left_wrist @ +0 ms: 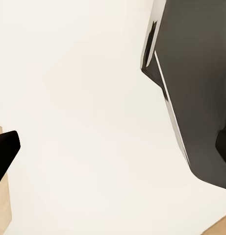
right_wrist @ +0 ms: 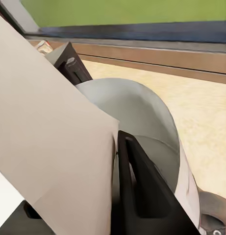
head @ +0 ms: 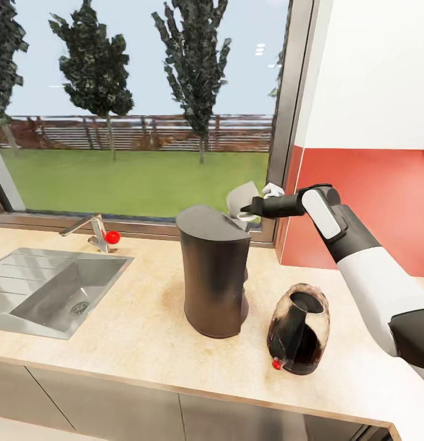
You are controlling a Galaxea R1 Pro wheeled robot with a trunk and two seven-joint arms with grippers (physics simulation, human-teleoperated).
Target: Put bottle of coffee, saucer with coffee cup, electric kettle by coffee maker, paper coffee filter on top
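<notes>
Head view: I saw the coffee maker (head: 214, 272) standing upright on the beige worktop (head: 144, 343), roughly mid-frame. The kettle (head: 298, 329) sat on the worktop just beside it, on its right, with a small red button low on its front. My right arm reached in from the right, and its right gripper (head: 252, 207) was up above the back right of the coffee maker's top, pinching a pale paper filter (head: 241, 199). The filter was held off the top, tilted, not lying on it. A steel sink (head: 49, 291) was set into the worktop at the left, with a tap (head: 89, 229) and a red knob behind it. A big window (head: 138, 110) behind showed grass, trees and a fence; a red and white wall stood to the right.

Left wrist view: mostly a blank pale surface with a dark panel (left_wrist: 196, 93) on one side. Two dark fingertips (left_wrist: 5, 152) of the left gripper poked in, one at each side edge; it was spread wide.

Right wrist view: the filter (right_wrist: 49, 152) was close to the camera as a large flat sheet, clamped between the dark fingers (right_wrist: 142, 191). Past it was the rounded grey top of the coffee maker (right_wrist: 137, 112), then the worktop (right_wrist: 201, 107) and window frame.
</notes>
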